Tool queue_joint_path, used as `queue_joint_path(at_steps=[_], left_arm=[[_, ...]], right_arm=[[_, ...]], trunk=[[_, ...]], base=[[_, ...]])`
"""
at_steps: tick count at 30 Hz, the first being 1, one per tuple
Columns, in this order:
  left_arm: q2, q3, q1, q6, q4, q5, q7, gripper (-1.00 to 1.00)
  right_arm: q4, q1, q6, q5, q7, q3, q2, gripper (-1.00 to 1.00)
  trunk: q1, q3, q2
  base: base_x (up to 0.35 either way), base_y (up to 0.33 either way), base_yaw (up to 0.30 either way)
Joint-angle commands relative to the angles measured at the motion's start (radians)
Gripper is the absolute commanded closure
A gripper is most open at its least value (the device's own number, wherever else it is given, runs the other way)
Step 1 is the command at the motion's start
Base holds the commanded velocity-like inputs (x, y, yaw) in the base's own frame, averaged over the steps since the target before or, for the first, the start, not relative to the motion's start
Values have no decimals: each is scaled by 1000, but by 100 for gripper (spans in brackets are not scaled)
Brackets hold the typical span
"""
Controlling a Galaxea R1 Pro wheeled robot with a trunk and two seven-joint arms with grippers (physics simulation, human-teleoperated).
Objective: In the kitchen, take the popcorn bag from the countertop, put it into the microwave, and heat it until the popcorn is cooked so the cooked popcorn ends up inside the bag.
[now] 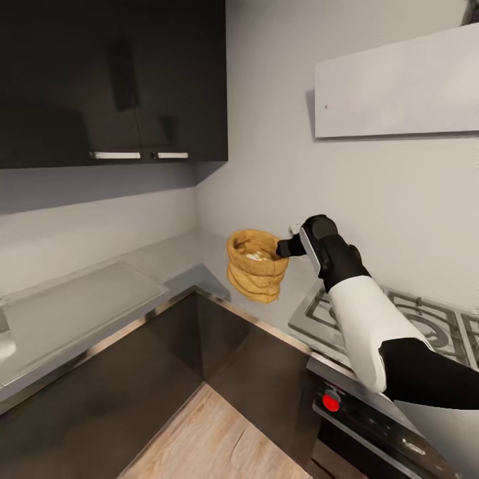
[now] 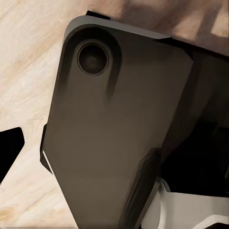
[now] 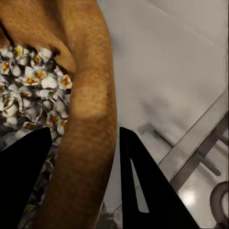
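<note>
Where right end effector [image 3: 83, 179] pinches, wrinkled burlap popcorn bag [image 1: 256, 265] (rolled rim)

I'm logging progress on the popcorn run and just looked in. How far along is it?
Done: the right end effector has the popcorn bag by its rim, raised off the countertop near the gas hob. The popcorn inside looks white and puffed, so heating may be over. Left: I can't tell whether it still goes into the microwave.

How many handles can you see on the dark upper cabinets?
2. Both silver handles sit along the bottom edge of the upper cabinets in the head view: one to the left, one just right of it. More may lie beyond the frame.
</note>
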State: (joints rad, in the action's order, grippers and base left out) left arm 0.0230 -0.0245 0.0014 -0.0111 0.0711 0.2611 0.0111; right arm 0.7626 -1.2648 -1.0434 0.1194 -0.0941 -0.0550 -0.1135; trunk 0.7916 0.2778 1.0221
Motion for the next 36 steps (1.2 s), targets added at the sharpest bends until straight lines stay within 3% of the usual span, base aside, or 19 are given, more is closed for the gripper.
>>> queue_joint_path(at_steps=[1,36], left_arm=[[0,-2,0,-1,1,4,1,-100],[0,-3,0,-1,1,4,2,-100]], right_arm=[[10,-1,-4,11,-10,0,0,100],[32,-1,-4,13,-9,0,12,100]], trunk=[[0,1,1],[0,1,1]], base=[[-346,0,0],[-346,0,0]])
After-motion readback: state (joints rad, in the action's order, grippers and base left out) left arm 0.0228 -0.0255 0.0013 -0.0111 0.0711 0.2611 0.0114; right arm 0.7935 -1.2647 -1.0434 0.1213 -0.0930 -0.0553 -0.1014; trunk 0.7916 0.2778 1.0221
